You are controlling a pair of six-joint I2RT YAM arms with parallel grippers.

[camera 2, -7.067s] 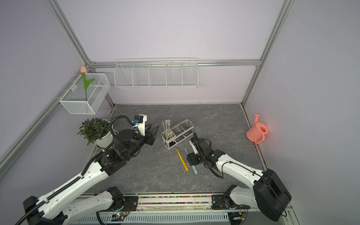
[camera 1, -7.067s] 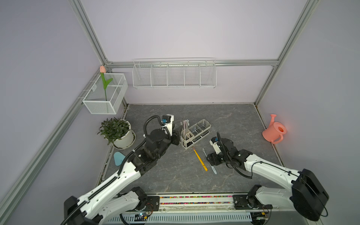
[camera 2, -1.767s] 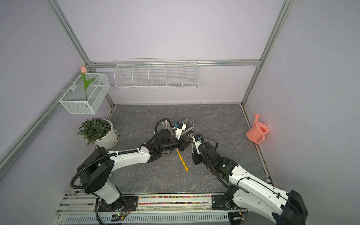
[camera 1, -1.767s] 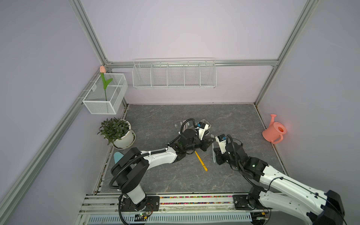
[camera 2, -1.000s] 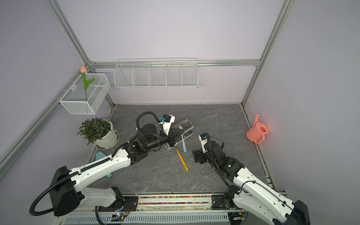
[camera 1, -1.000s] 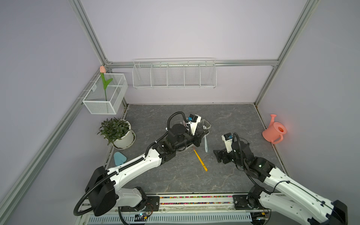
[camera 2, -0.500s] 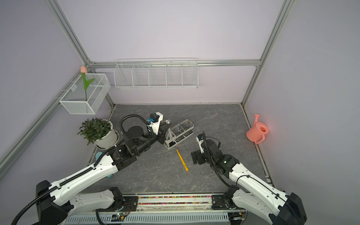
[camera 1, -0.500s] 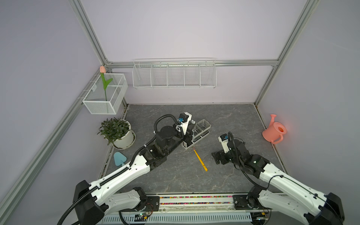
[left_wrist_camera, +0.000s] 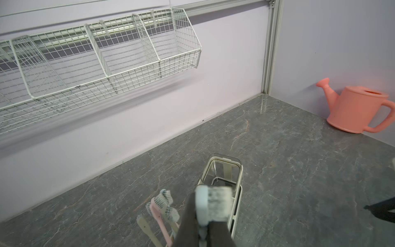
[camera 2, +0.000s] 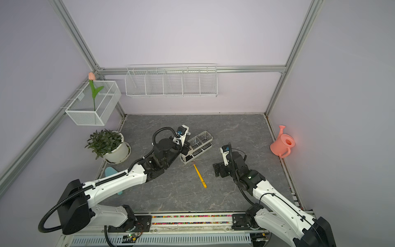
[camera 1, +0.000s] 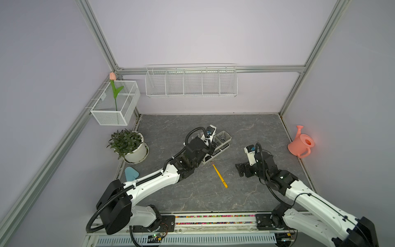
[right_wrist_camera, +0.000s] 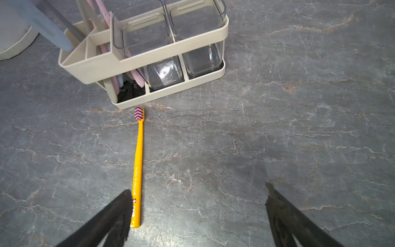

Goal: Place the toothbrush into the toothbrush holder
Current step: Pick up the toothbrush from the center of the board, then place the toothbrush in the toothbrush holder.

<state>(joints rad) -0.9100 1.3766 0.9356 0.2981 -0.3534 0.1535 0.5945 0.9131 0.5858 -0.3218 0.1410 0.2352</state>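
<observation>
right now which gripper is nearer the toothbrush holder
Left. The left gripper is right over one end of the toothbrush holder, shut on a toothbrush. The right gripper is open and apart from the holder, beside the handle end of the yellow toothbrush.

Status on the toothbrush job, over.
Left tool shut on toothbrush, handle end at end slot of toothbrush holder. Right tool open, empty. Pink brushes stand in neighbouring slots; yellow toothbrush lies on table.
</observation>
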